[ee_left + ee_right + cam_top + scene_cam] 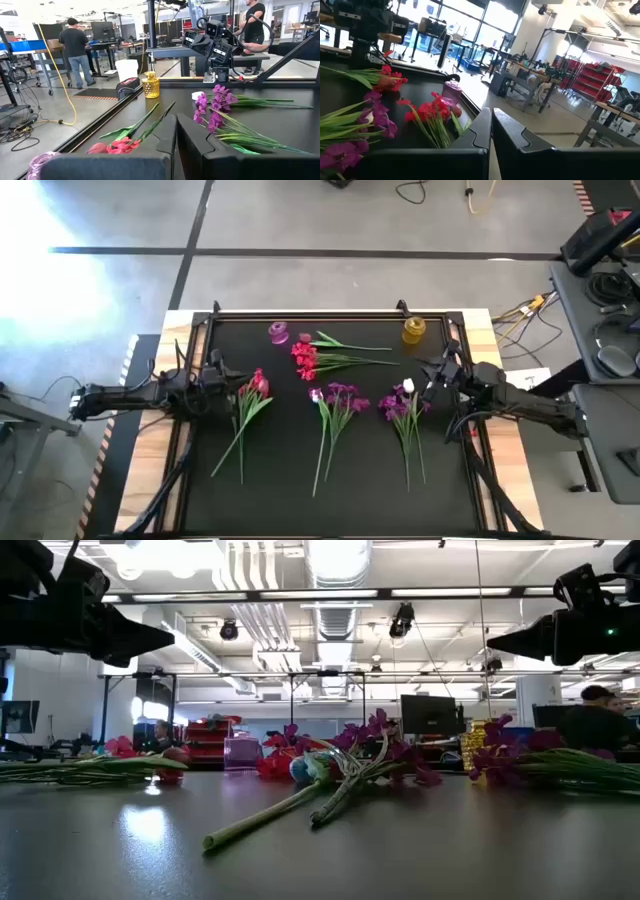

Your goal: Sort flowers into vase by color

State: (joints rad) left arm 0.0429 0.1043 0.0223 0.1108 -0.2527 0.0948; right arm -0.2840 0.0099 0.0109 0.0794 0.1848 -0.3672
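**Still on the mat: four bunches, two idle grippers**

Evidently no flower has reached a vase yet. On the black table mat (280, 480) lie four groups of artificial green-stemmed flowers: a red-and-pink bunch (254, 387) on the left, a red clustered bunch (305, 359) near the far edge, a purple clustered bunch (341, 394) in the middle, and a purple bunch with one white bud (404, 399) on the right. A small pink translucent vase (278, 332) and a small amber glass vase (414, 330) stand at the far edge.

The left gripper (222, 375) hovers just beside the red-and-pink blooms; the right gripper (436, 372) sits just beside the purple-and-white blooms. In each wrist view the dark fingers stand almost together with nothing between them.

The stems of the three nearer bunches run roughly front to back, blooms toward the vases, across each arm's reach. The left arm is nearer the red-and-pink bunch and the pink vase; the right is nearer the purple-and-white bunch and the amber vase. A sideways reach onto a stem below the blooms looks the likely next move.
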